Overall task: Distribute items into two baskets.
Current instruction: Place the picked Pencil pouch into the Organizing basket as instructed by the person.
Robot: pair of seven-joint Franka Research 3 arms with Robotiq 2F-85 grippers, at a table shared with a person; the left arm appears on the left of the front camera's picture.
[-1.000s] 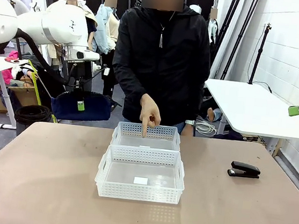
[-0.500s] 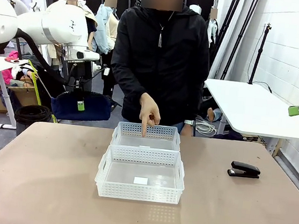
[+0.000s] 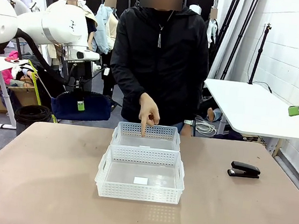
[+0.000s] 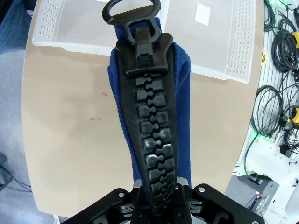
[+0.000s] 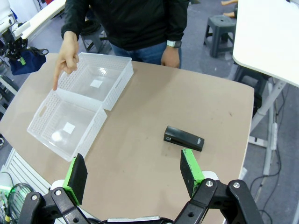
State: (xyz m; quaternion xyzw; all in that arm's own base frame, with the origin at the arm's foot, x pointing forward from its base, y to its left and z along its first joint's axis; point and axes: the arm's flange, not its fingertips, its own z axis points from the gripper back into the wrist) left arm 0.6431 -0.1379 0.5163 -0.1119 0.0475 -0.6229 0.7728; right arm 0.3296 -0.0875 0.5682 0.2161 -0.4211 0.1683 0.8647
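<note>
Two white lattice baskets stand end to end in the table's middle: a far basket [image 3: 161,130] and a near basket [image 3: 138,188], both holding nothing. The person's hand [image 3: 149,113] points a finger down into the far one. My left gripper [image 3: 79,103] hangs over the table's left part, shut on the navy-blue pouch [image 3: 85,107]. In the left wrist view the pouch [image 4: 180,121] dangles zipper-side up from the gripper [image 4: 156,205], beside the baskets [image 4: 51,18]. The black stapler [image 3: 244,170] lies at the table's right. My right gripper [image 5: 133,172] is open, high to the right of the stapler [image 5: 183,138].
A white side table [image 3: 247,109] stands beyond the table's right corner. Cables and a stool lie on the floor near it. The brown tabletop [image 3: 40,170] is bare left of the baskets. Mannequins stand far behind.
</note>
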